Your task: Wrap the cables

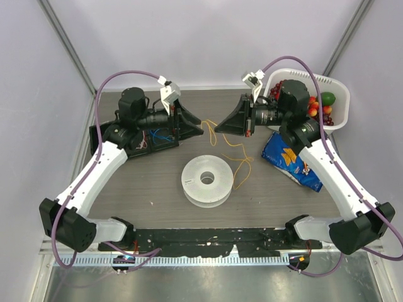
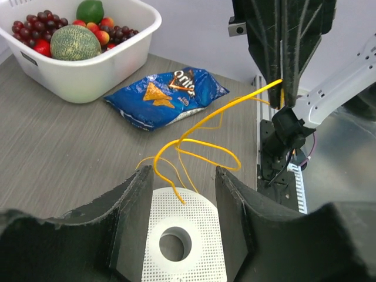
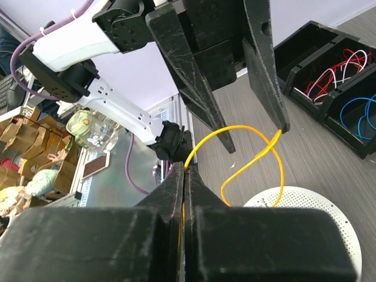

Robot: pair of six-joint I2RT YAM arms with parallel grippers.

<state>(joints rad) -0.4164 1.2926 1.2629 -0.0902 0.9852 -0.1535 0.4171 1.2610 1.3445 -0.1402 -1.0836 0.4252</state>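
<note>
Jaws of the right gripper (image 3: 184, 171) clamp the yellow-orange cable (image 2: 235, 104), while the left gripper (image 2: 182, 173) jaws stand wide, white spool (image 2: 194, 217) beyond them.

cables (image 2: 235, 103): yellow-orange, plain | spool (image 1: 192, 180): white, face dotted with fine perforations | table (image 1: 151, 185): grey-brown wood grain | bag (image 1: 289, 162), 3 o'clock of spool: blue, orange chip print | basket (image 2: 100, 67), 1 o'clock: white | fruit (image 2: 73, 41): red, green, maroon | bins (image 3: 305, 41), 10 o'clock: black | wires (image 3: 329, 79): red-white, blue | left gripper (image 2: 182, 171), right gripper (image 3: 185, 170): black | hose (image 1: 129, 72): purple
</note>
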